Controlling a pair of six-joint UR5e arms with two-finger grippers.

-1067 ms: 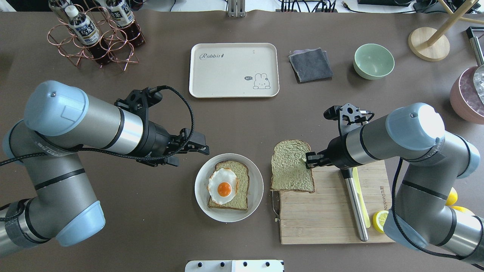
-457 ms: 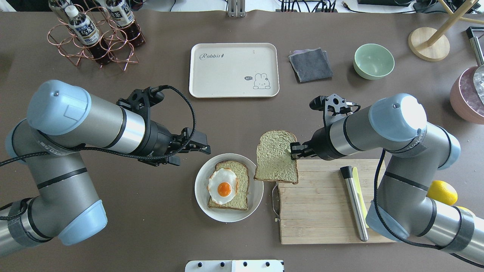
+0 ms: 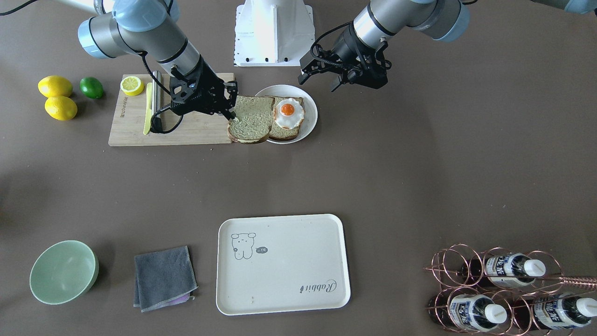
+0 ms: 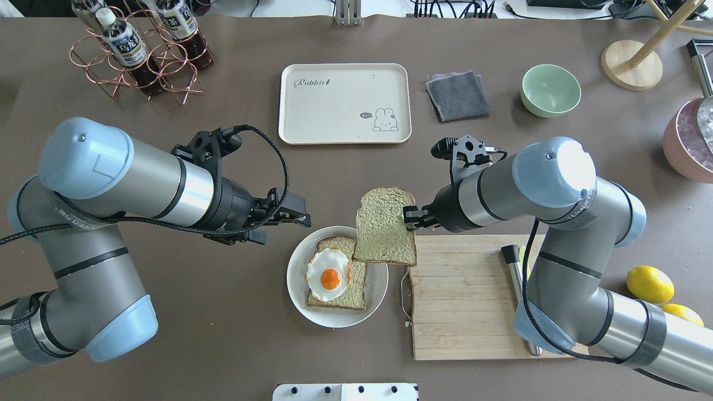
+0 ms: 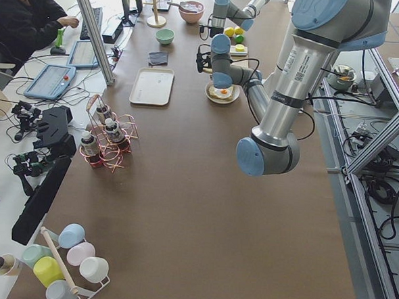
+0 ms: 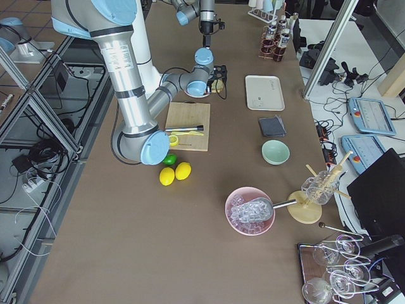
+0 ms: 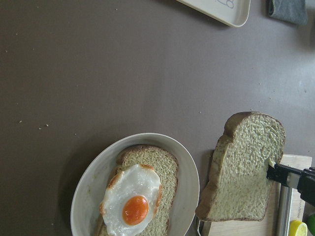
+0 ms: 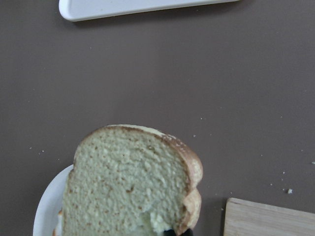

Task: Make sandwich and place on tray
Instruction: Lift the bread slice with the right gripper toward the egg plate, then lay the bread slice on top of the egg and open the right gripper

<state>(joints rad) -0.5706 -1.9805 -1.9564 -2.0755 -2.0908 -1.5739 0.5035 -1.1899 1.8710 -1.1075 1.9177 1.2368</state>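
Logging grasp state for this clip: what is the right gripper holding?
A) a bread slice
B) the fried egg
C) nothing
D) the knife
A: the right gripper is shut on the edge of a bread slice, held partly over the plate.

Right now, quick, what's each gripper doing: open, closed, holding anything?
Left gripper: open, empty, above the table next to the plate.
Right gripper: shut on the bread slice, gripping its edge.

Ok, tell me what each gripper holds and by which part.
Right gripper pinches the loose bread slice at the middle of one side edge. Left gripper is open, holding nothing.
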